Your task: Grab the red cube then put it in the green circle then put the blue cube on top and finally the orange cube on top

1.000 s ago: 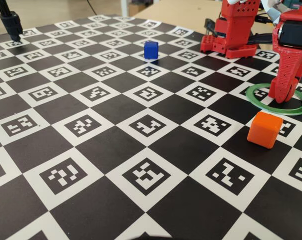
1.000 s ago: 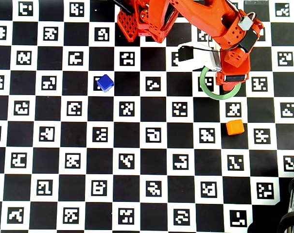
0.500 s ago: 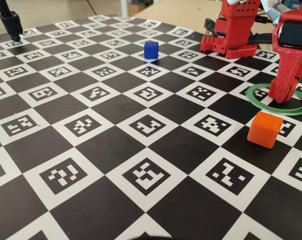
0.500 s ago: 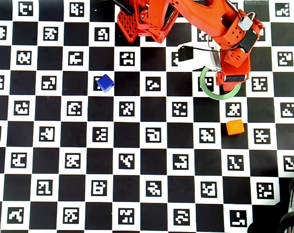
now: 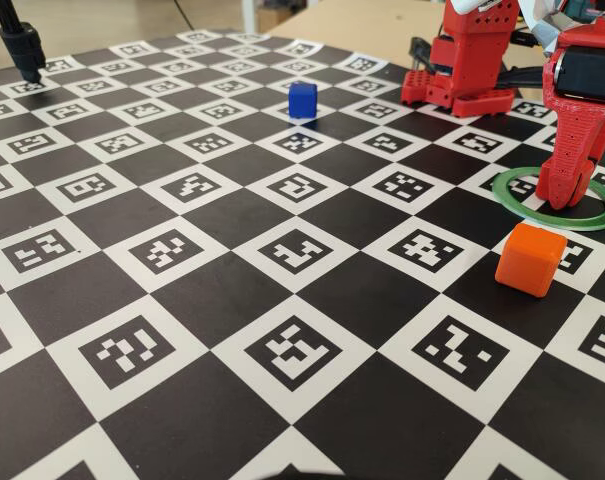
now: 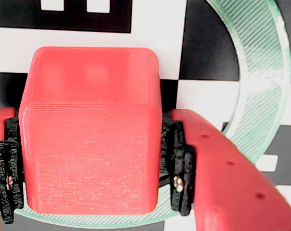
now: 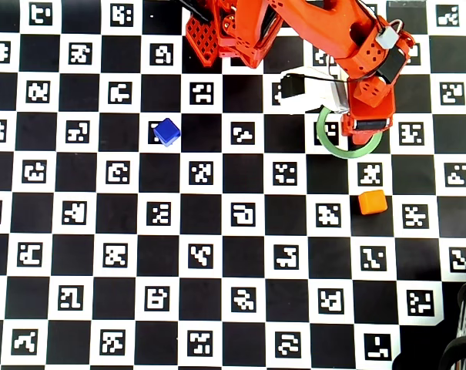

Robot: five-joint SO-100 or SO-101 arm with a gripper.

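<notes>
— Where is the red cube [image 6: 90,130]?

— The gripper [image 6: 87,178] has it. In the wrist view the two fingers [image 6: 217,168] press on its left and right sides, squeezing it tight. The green circle [image 6: 258,82] curves around behind it and under it.

— Is the cube sitting on the board?

— I can't tell. The wrist view is too close, and in the other views the arm hides the cube.

— Where is the green circle on the board?

— Near the far right corner of the checkered board [image 5: 232,300] in the fixed view. The gripper [image 5: 565,196] points straight down into the green circle [image 5: 517,200] there. From overhead, the gripper [image 7: 363,127] covers the right part of the green circle [image 7: 325,137], close to the top edge of the checkered board [image 7: 233,254].

— And the orange cube [image 5: 530,258]?

— It sits on the board just in front of the circle in the fixed view, apart from it. From overhead the orange cube [image 7: 372,202] is a bit below the circle.

— And the blue one?

— The blue cube [image 5: 302,100] is well apart, toward the far edge in the fixed view. From overhead the blue cube [image 7: 166,132] is on the left half of the board, about level with the circle.

— What is the red block at the far edge?

— That is the arm's base [image 5: 462,70].
</notes>
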